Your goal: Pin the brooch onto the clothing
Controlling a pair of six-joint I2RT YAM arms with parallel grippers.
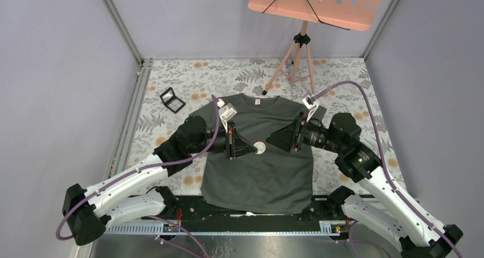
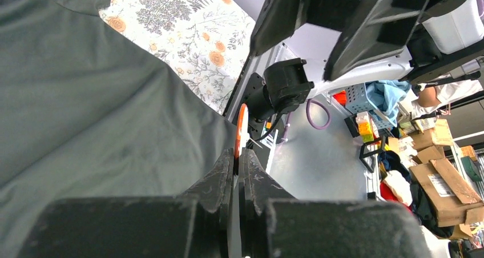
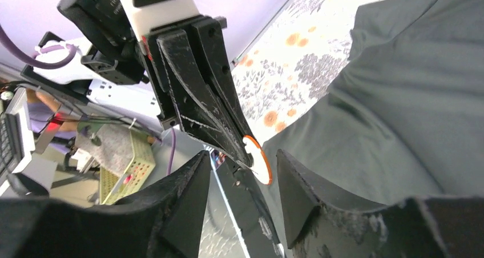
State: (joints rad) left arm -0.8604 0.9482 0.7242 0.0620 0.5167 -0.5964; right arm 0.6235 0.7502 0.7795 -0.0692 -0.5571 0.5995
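At the left end effector (image 1: 251, 148): clamps all but shut on the lower rim of the brooch (image 1: 260, 148), holding the small disc edge-on and proud of the fingertips, over the middle of the T-shirt (image 1: 268, 178); not touching the cloth but well above it. At the right end effector (image 1: 271, 142): gapes wide with nothing in its hold, jaws spread to either side of the brooch from the opposite direction, close to it but not closed on it. By judgement, several ways to go wrong from here: could twist or flick the disc out of so thin a pinch through any off-centre closing from the right; could drop it onto the shirt, or off onto the flowered tabletop (image 1: 171, 75), through a release on the left before a firm second hold; could bang the two sets of black fingertips together, given so little room between them; could merely push and bunch the loose cloth instead of piercing it, for want of anything keeping the shirt taut. Cannot make out the pin or clasp, nor whether open. Further out, on the left: reaches in over the shirt's sleeve side with the wrist pointing rightward and roughly level, elbow bent back toward the near edge. On the right: mirrors that, wrist pointing leftward and slightly toward the near edge, forearm rising from its base, both tips meeting nose to nose over the chest.
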